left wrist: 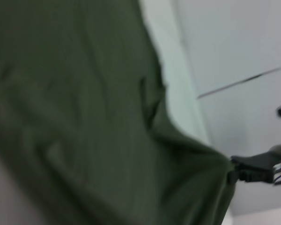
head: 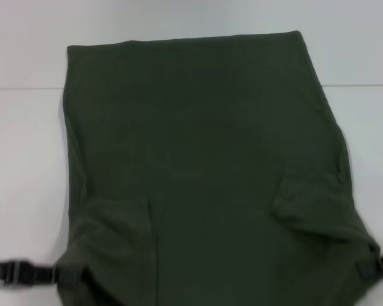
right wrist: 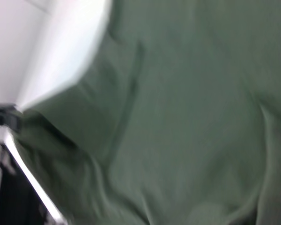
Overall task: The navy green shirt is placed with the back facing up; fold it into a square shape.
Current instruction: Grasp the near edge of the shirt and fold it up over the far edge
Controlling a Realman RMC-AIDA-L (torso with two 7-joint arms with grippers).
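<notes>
You've got the navy green shirt spread back-up on the white table; left gripper and right gripper each pinch a near corner, lifting it for folding.

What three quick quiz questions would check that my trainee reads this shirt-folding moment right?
1. True or false: the navy green shirt lies with cream lettering showing.
2. Which corners of the shirt do the left gripper and right gripper hold: A) the far ones, B) the near ones, C) none?
3. Fill in: both sleeves lie folded ____ onto the shirt's body.

Key
1. False: only plain fabric shows.
2. B: each gripper is at a near corner, the cloth bunched around its fingers.
3. Inward: a sleeve flap lies on each side near the robot, over the white table.
</notes>
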